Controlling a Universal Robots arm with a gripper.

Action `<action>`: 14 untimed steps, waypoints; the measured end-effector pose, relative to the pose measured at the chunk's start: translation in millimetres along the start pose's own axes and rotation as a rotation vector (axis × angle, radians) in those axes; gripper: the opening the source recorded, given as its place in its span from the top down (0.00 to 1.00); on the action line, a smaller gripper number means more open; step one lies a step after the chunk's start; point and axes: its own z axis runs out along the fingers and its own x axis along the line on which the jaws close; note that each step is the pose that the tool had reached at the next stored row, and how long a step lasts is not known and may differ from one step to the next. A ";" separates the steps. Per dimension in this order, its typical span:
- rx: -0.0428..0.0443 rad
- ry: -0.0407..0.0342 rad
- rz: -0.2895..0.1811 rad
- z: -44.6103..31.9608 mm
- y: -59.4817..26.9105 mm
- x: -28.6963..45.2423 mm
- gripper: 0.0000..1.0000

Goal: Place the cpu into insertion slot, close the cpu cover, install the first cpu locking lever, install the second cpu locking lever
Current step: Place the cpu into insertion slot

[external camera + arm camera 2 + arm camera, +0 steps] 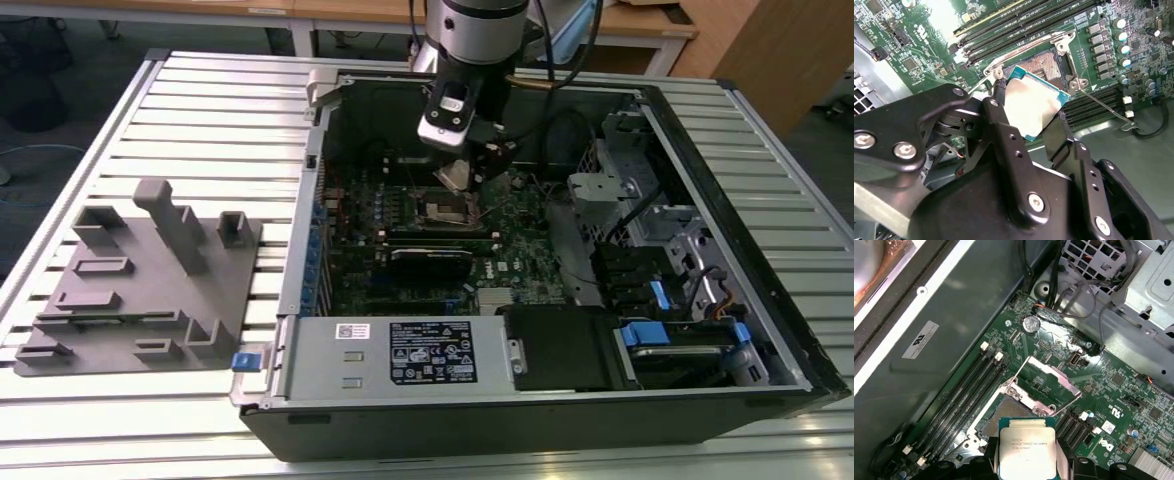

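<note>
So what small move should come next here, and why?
Probably lower the cpu a little toward the insertion slot: the gripper holds it above the bare socket, and the cpu cover stands raised.

The cpu [1026, 450] is a small flat square with a shiny grey top and a green edge. It is held up, tilted, just above the slot [1041, 67], not in it yet. The slot is a dark square with a silver rim on the green board [1114, 390]. The cover [1029, 396], a thin silver frame, stands open. One thin wire lever [1104, 106] sticks out sideways, unlatched.
</note>
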 end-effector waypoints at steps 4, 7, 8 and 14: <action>0.0000 -0.0019 0.025 0.1 0.0 0.0 0.46; 0.0001 -0.0060 0.077 0.2 0.0 0.0 0.46; 0.0002 -0.0074 0.095 0.2 0.0 0.0 0.46; 0.0004 -0.0158 0.204 0.4 0.0 0.0 0.46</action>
